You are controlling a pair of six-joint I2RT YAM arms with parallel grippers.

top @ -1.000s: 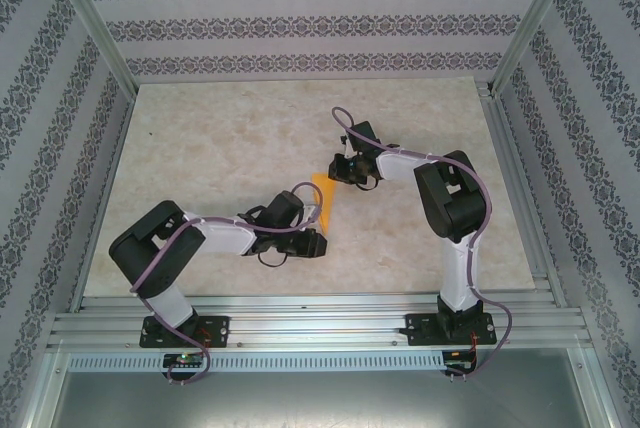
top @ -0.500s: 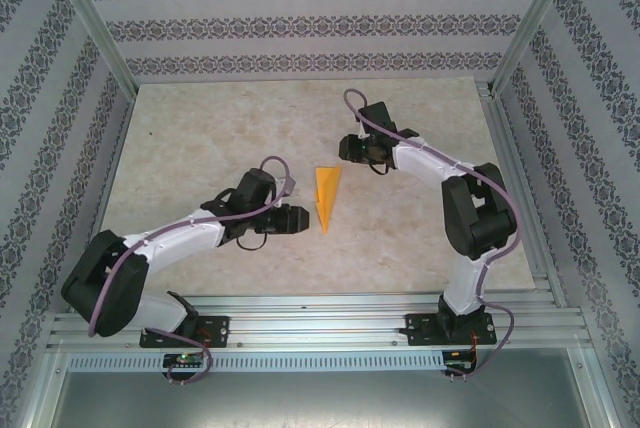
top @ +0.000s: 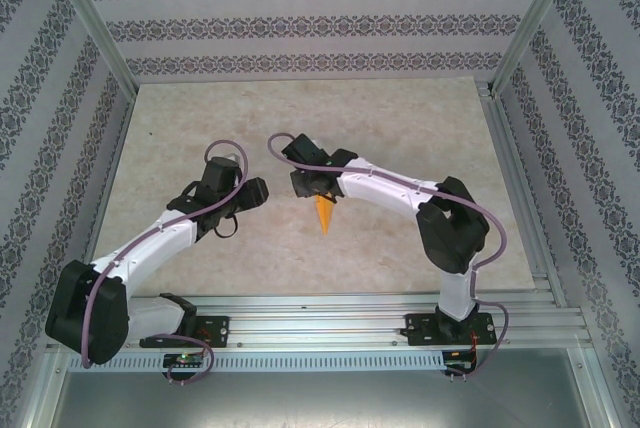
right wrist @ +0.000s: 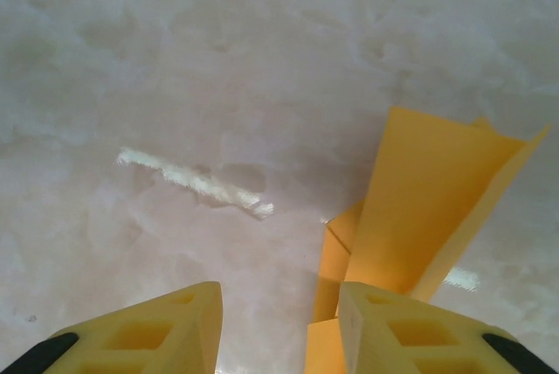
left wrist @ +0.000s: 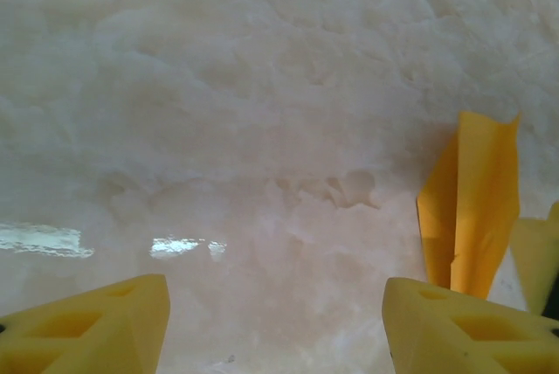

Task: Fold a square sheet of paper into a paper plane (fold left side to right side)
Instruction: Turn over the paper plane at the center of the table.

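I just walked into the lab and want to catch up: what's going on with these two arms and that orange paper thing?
Two robot arms are working on a paper plane, an orange-yellow sheet already folded into a narrow pointed dart that lies on the table. The right gripper hangs over the plane's wide end with its jaws open. The paper sits beside one finger, not between them. The left gripper is open too, off to the plane's left, holding nothing.

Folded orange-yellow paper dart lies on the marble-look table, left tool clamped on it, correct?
Not clamped: the left wrist view shows the left tool open and empty. The folded orange-yellow paper dart lies on the marble-look table, outside its jaws.
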